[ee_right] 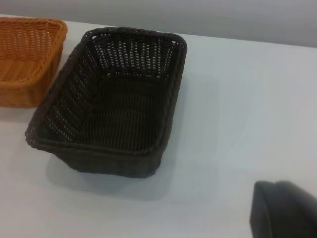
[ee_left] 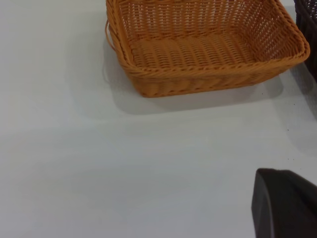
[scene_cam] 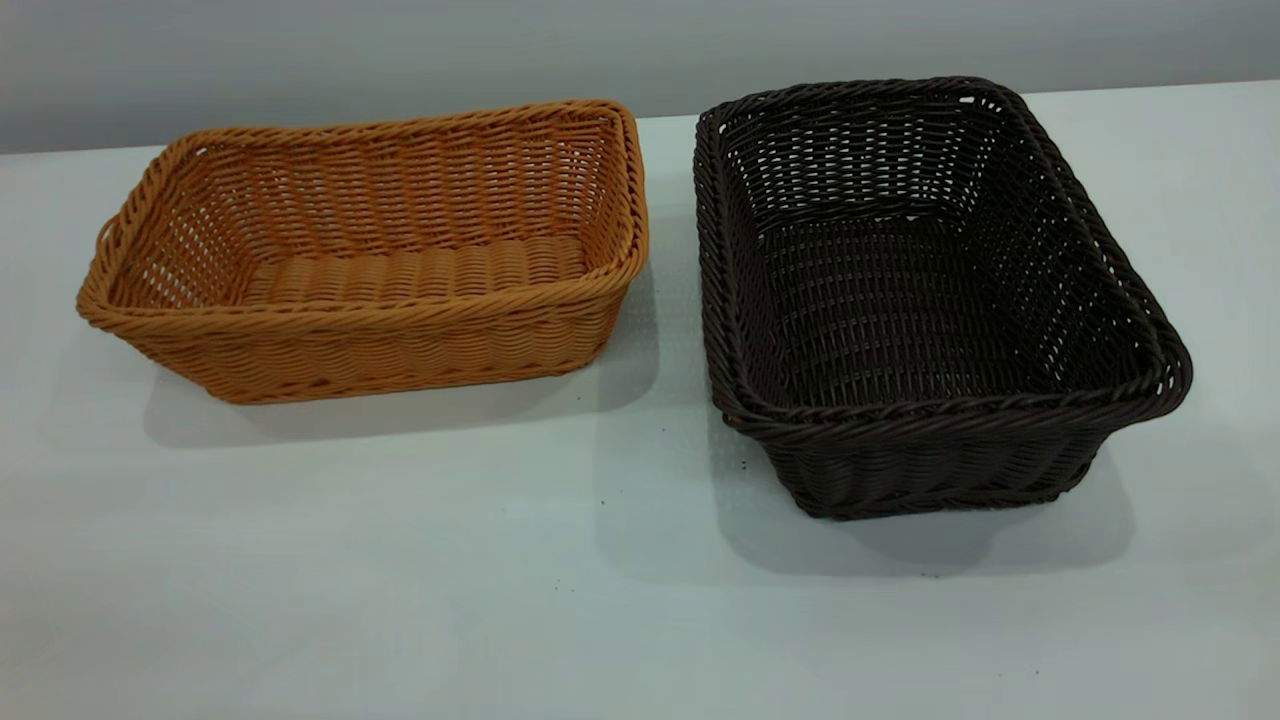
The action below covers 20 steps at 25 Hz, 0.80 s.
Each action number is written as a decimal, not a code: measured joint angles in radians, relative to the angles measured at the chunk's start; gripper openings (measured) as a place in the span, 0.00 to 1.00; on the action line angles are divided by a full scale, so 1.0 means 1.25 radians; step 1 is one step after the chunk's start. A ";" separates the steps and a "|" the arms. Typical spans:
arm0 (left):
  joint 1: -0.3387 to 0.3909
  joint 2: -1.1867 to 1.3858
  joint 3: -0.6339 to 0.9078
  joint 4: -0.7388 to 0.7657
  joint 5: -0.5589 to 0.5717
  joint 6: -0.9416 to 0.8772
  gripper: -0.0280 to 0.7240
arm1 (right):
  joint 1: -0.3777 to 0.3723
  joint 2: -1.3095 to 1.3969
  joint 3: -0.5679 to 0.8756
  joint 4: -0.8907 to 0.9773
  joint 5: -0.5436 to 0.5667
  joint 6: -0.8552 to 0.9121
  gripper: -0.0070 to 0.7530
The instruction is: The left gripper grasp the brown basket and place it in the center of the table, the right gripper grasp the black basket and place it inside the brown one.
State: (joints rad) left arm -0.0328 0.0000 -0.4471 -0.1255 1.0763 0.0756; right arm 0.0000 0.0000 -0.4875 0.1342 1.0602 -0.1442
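The brown basket (scene_cam: 360, 318) stands upright and empty on the left half of the white table (scene_cam: 480, 580), its long side facing the exterior camera. The black basket (scene_cam: 950, 420) stands to its right, also upright and empty, turned with a short side to the front, a narrow gap between the two. Neither arm appears in the exterior view. In the left wrist view, a black part of my left gripper (ee_left: 285, 206) hangs over bare table, well short of the brown basket (ee_left: 198, 77). My right gripper (ee_right: 282, 208) likewise sits apart from the black basket (ee_right: 111, 161).
Bare white tabletop runs in front of both baskets and at the outer sides. A grey wall (scene_cam: 640, 50) rises just behind the table's far edge. The brown basket's corner (ee_right: 25, 84) shows beside the black one in the right wrist view.
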 joint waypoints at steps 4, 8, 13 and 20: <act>0.000 0.000 0.000 0.000 0.000 0.000 0.04 | 0.000 0.000 0.000 0.033 0.000 0.000 0.01; 0.000 0.000 0.000 0.000 0.000 0.000 0.04 | 0.000 0.000 0.001 0.062 -0.002 0.004 0.01; 0.000 0.000 -0.014 0.000 -0.016 0.011 0.04 | 0.000 0.000 -0.004 0.085 -0.030 0.065 0.01; 0.000 0.005 -0.032 -0.056 -0.164 0.142 0.05 | 0.000 0.034 -0.006 0.243 -0.092 0.124 0.09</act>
State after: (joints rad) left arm -0.0328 0.0060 -0.4876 -0.1949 0.8709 0.2532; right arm 0.0000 0.0429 -0.4952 0.4376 0.9458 0.0108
